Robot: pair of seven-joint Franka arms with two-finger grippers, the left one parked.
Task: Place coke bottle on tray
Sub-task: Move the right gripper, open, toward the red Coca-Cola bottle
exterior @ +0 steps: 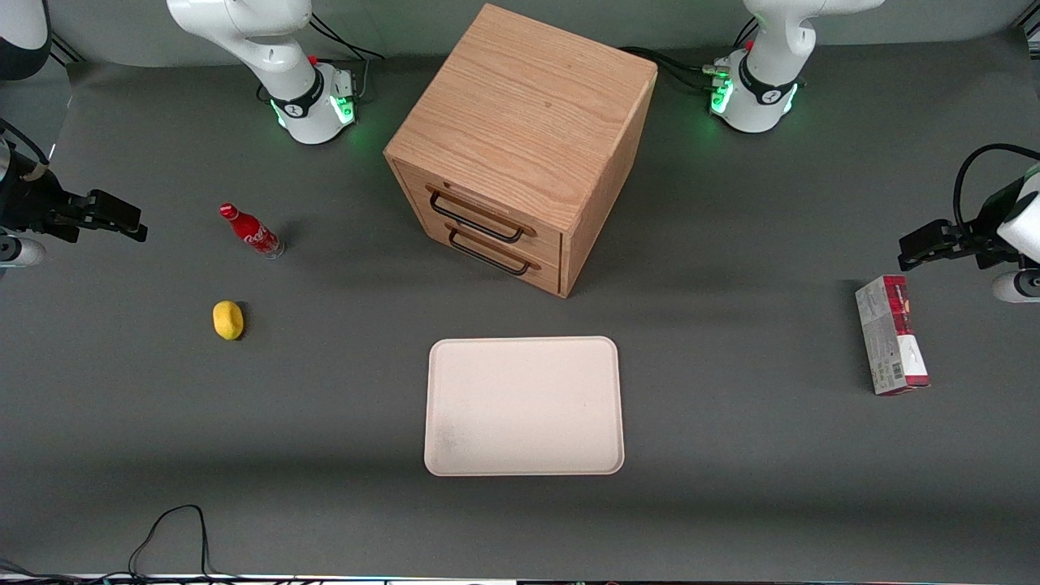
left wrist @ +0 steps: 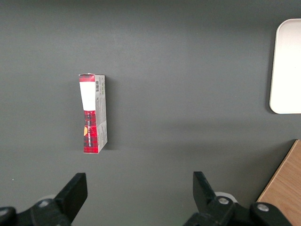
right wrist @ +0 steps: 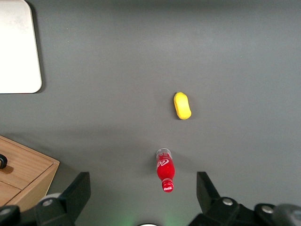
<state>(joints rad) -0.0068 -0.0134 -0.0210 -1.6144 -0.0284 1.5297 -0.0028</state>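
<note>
The coke bottle (exterior: 250,231), red with a red cap and white script, stands on the dark table toward the working arm's end; it also shows in the right wrist view (right wrist: 165,171). The cream tray (exterior: 524,406) lies flat near the middle of the table, nearer the front camera than the wooden cabinet, with nothing on it; its corner shows in the right wrist view (right wrist: 16,47). My right gripper (exterior: 130,223) hangs above the table, off to the side of the bottle toward the table's end. In its wrist view the gripper (right wrist: 142,188) is wide open and empty, the bottle well below it.
A yellow lemon (exterior: 228,319) lies on the table nearer the front camera than the bottle. A wooden two-drawer cabinet (exterior: 520,146) stands mid-table. A red-and-grey carton (exterior: 891,345) lies toward the parked arm's end. A cable loops at the table's front edge (exterior: 175,528).
</note>
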